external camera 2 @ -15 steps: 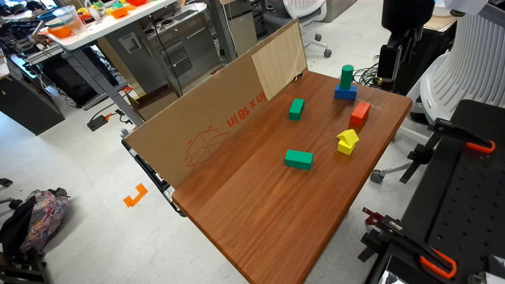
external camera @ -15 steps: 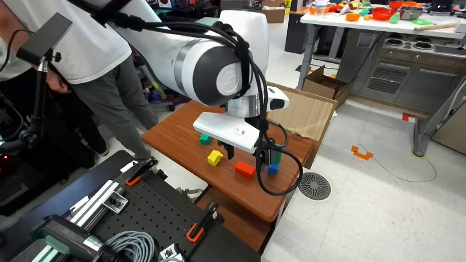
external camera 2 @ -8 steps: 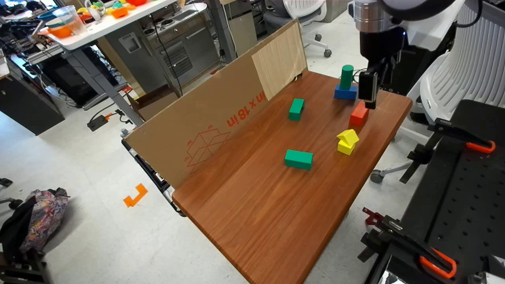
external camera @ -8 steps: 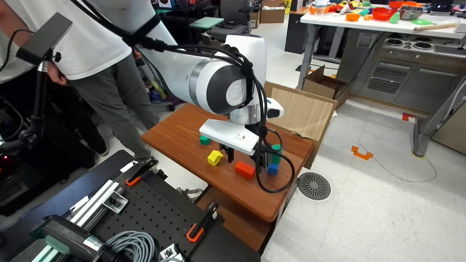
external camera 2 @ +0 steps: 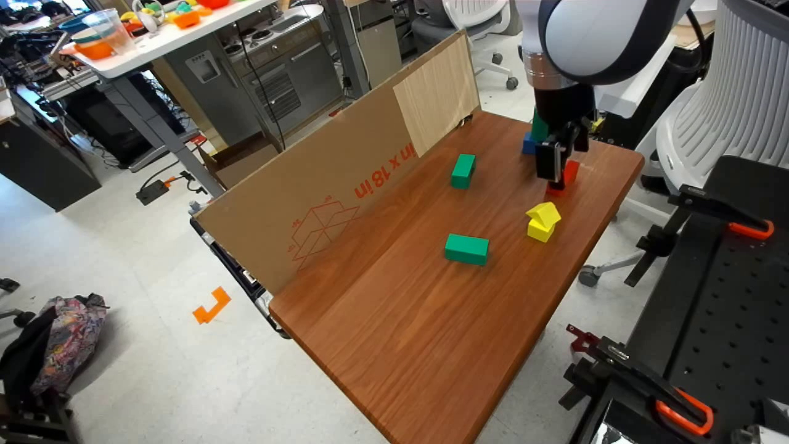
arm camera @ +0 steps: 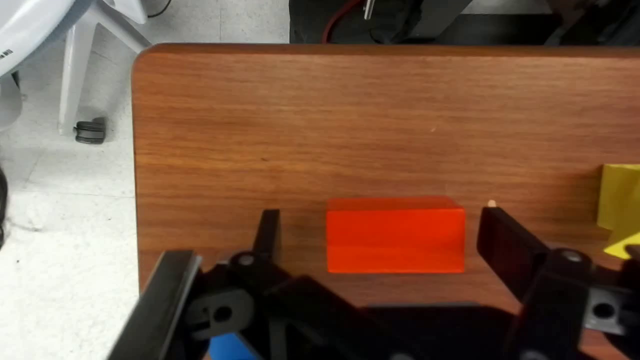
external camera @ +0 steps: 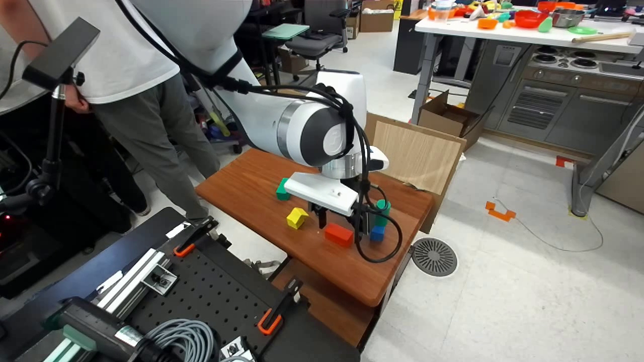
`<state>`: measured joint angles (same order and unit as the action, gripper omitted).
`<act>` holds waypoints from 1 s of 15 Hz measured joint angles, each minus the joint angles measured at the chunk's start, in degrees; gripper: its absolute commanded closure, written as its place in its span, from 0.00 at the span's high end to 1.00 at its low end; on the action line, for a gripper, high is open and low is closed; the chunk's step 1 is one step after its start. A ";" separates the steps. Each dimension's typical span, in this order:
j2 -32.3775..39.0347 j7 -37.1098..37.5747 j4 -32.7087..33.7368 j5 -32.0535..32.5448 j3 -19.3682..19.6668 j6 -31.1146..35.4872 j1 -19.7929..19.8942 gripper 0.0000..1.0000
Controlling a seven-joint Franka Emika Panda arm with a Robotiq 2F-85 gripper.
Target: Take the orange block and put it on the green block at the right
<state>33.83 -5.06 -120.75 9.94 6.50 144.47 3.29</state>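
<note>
The orange block (external camera 2: 571, 175) lies on the wooden table, also in an exterior view (external camera: 338, 236). In the wrist view the orange block (arm camera: 395, 241) lies between the fingers of my gripper (arm camera: 381, 216), with a gap on each side, wider at the left. My gripper is open and empty, low over the block; it shows in both exterior views (external camera: 341, 226) (external camera 2: 566, 166). The narrower green block (external camera 2: 463, 171) lies on the table in an exterior view, apart from the gripper.
A wider green block (external camera 2: 466, 250) lies farther along the table. A yellow wedge (external camera 2: 545, 214) sits on a yellow block (external camera 2: 540, 231) near the orange block. A green cylinder (external camera: 383, 212) stands on a blue block (external camera: 377, 233). A cardboard panel (external camera 2: 345, 166) borders one side.
The arm has come down toward the table, and the gripper's fingers have moved to the orange block. The blocks have not moved.
</note>
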 measured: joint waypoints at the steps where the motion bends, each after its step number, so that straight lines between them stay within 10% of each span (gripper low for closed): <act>1: 0.61 0.16 0.55 0.05 0.07 0.00 -0.18 1.00; 2: 1.13 0.34 1.04 0.11 0.21 0.00 -0.40 0.75; 7: 2.72 1.32 2.88 0.22 0.52 0.00 -0.87 0.42; 15: 1.33 7.95 3.49 0.31 3.06 -0.74 -2.38 0.42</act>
<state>35.16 2.89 -117.26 10.25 9.56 143.73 0.91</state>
